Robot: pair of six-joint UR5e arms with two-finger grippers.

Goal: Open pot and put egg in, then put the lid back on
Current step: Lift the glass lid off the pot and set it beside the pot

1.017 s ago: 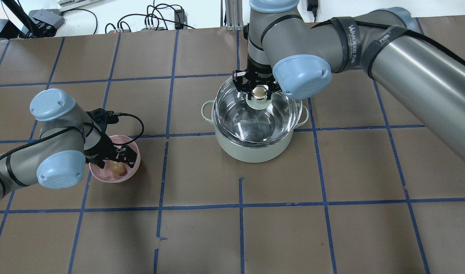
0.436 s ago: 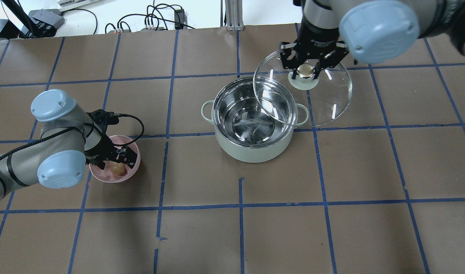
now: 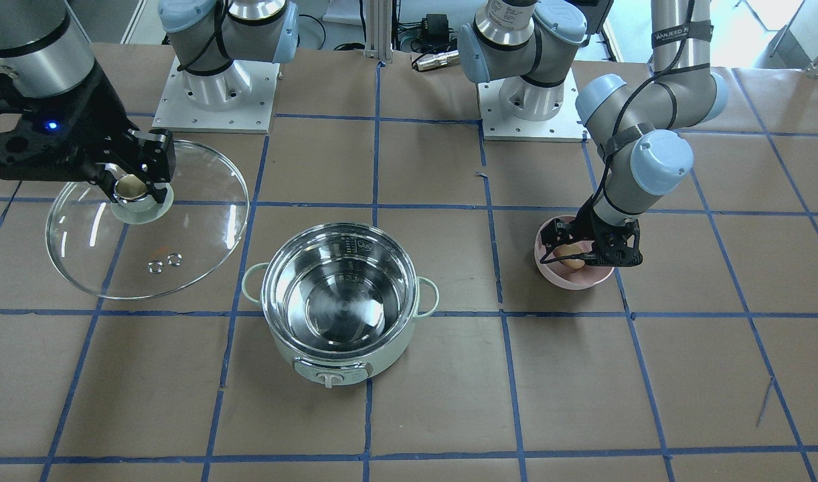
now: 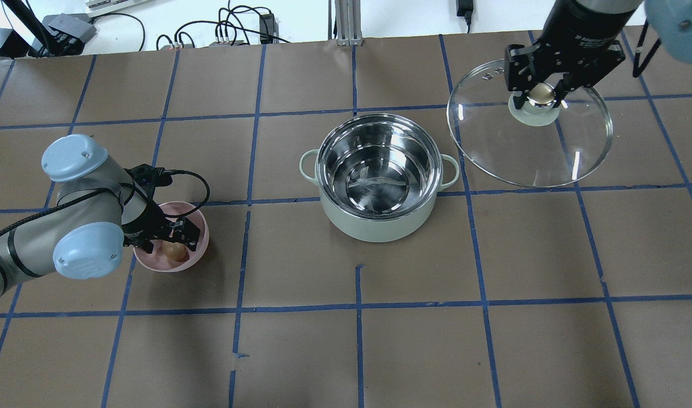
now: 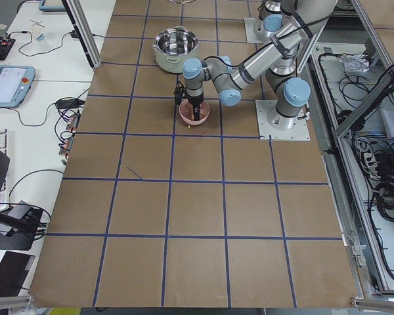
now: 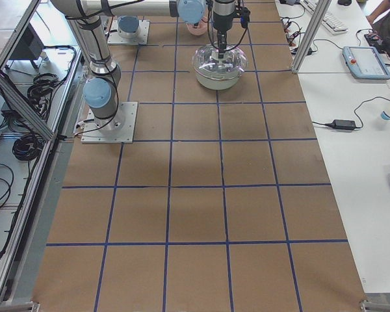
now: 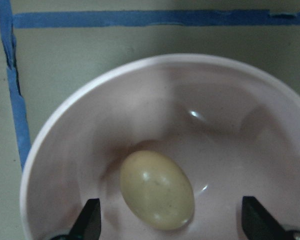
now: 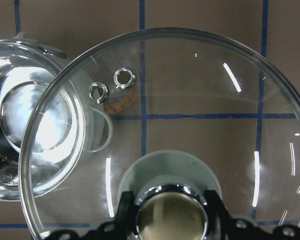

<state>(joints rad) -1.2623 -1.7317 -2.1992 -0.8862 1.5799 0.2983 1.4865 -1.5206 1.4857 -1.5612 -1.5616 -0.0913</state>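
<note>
**Lid carried clear of the pot**

A second ago the lid point(image 4: 541, 150) sat on the pot point(image 4: 374, 229), gripped by the right tool point(image 4: 541, 95). Moments later it hung half over the pot's right rim. Now tool and lid have swung further right, above the table point(image 4: 300, 351), and the pot stands fully uncovered.

Two tubular silver-grey robot arms, the left arm point(image 4: 23, 249) and right arm point(image 3: 34, 47), carry rounded pale blue joint caps with small screws. A black strap point(image 3: 673, 32) reads WANJEED. A black cable point(image 4: 208, 190) loops beside the black left gripper point(image 4: 173, 249). The right gripper point(image 4: 541, 96) is black too.
</note>
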